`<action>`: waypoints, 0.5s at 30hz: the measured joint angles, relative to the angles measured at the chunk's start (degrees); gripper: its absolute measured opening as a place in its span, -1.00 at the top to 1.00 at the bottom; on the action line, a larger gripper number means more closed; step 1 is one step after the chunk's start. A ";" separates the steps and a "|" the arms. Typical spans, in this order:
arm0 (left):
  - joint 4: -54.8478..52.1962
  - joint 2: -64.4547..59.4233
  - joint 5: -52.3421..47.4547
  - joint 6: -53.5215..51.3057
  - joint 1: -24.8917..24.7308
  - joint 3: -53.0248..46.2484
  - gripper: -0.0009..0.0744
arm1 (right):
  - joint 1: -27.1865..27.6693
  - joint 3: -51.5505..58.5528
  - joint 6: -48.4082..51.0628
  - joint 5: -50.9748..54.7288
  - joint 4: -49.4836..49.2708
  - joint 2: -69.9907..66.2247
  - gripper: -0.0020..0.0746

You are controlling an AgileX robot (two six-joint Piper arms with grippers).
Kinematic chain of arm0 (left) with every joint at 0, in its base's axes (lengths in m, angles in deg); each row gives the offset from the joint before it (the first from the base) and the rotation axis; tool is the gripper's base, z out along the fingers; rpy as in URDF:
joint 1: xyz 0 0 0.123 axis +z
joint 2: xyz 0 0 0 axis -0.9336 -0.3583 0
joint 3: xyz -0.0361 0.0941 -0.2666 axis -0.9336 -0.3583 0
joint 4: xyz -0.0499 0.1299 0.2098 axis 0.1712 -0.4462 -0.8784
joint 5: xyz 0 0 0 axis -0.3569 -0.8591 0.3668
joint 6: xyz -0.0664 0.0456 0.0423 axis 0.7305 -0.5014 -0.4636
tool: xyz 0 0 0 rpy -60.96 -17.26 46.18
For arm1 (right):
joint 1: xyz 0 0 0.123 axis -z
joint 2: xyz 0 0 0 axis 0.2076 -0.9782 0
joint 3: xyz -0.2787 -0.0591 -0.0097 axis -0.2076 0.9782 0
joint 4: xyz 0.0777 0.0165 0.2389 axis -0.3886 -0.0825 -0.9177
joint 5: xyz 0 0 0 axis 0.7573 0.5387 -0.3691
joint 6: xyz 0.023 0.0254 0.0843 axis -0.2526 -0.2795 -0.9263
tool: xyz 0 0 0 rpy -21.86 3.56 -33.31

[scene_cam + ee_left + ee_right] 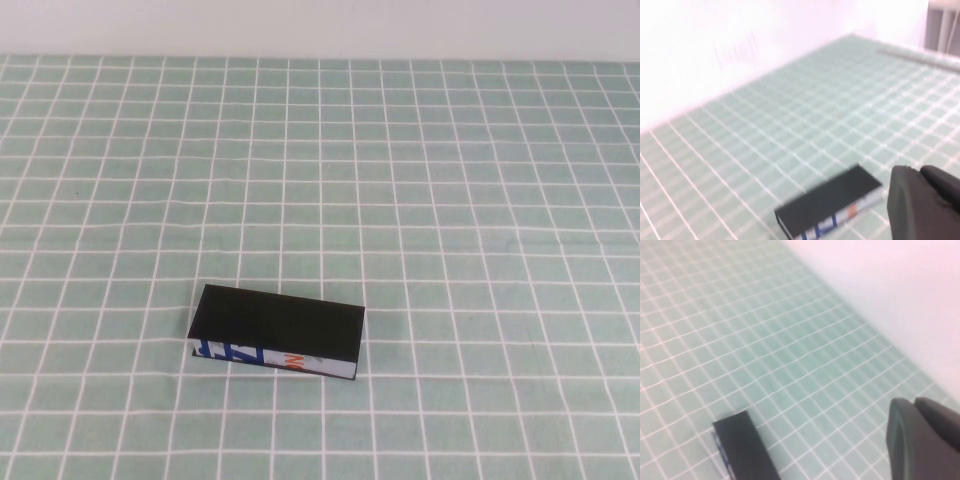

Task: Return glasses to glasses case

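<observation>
The glasses case (277, 323) lies shut on the green checked cloth at the front, left of centre, black top up and its white side with blue and orange lettering facing me. It also shows in the left wrist view (829, 202) and in the right wrist view (746, 449). The glasses are not in view. My left gripper (919, 173) is shut and empty, held above the cloth beside the case. My right gripper (913, 403) is shut and empty, above the cloth away from the case. Neither gripper shows in the high view.
The green cloth with a white grid (450, 200) covers the whole table. A white wall (320, 25) runs along the far edge.
</observation>
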 joint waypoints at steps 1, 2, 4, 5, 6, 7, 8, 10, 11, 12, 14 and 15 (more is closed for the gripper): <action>-0.10 -0.15 -0.93 0.40 0.00 0.00 0.98 | 0.00 2.50 0.00 -1.84 0.31 2.29 0.98; -0.24 -0.41 -1.73 0.53 0.00 0.00 0.98 | 0.00 5.99 -0.12 -3.84 1.00 5.30 0.98; -0.38 -1.45 -3.73 0.63 0.00 0.00 0.98 | 0.00 12.96 -1.57 -7.67 2.57 10.86 0.98; -0.38 -2.29 -5.14 0.49 0.00 0.00 0.98 | 0.00 16.98 -2.73 -9.55 3.76 13.91 0.98; -0.05 -3.29 -6.55 0.35 0.00 0.00 0.98 | 0.00 21.05 -3.85 -11.25 5.03 16.92 0.98; 0.60 -4.17 -7.64 0.00 0.00 0.00 0.98 | 0.00 25.02 -4.58 -12.18 6.06 19.85 0.98; 1.58 -5.34 -8.64 -0.73 0.00 0.00 0.98 | 0.00 28.81 -5.32 -12.97 7.38 22.68 0.98; 3.24 -7.70 -9.48 -2.65 0.00 0.00 0.98 | 0.00 35.02 -6.53 -13.74 9.69 27.49 0.98; 3.48 -8.77 -9.37 -3.51 0.00 0.00 0.98 | 0.00 38.12 -6.90 -13.82 10.50 29.95 0.98; 3.12 -9.73 -8.80 -3.97 0.00 0.00 0.98 | 0.00 40.94 -7.19 -13.82 11.12 32.26 0.98; 0.30 -11.13 -6.77 -3.05 0.00 0.00 0.98 | 0.00 45.21 -8.20 -13.82 11.60 36.03 0.98; -2.15 -11.74 -5.40 -1.47 0.00 0.00 0.98 | 0.00 47.16 -9.03 -13.82 11.89 37.95 0.98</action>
